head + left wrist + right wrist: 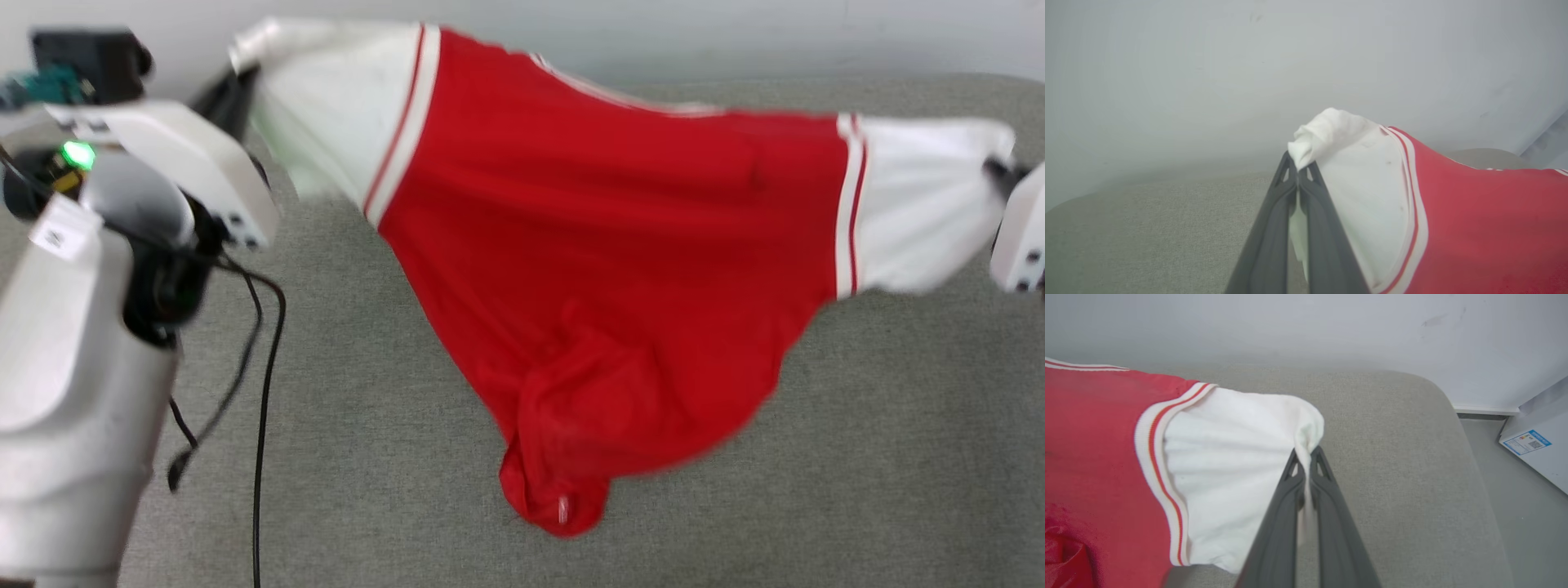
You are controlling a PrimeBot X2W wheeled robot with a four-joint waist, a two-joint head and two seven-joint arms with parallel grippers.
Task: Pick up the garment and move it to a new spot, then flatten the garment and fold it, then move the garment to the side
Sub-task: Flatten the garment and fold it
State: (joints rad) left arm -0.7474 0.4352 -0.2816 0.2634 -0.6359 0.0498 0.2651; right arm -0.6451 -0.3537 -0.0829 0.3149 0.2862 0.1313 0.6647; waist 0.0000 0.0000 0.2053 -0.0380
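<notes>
A grey upholstered surface (857, 408) is seen below a pale wall (1167, 61). The left hand (1299, 165) is clamped on the bunched tip of one white sleeve (1363, 183), and the right hand (1306, 455) is pinched on the other sleeve (1229, 457). Between them the red jersey T-shirt (604, 269) is held stretched in the air above the surface, its body sagging into a low pouch (555, 490). The sleeves are edged with red-and-white stripe trim, and no lettering is visible on this side. Only small bites of thin cloth are gripped, so a sleeve could probably slip free if the hands are spread wider. The sagging body may also be laid down creased.
</notes>
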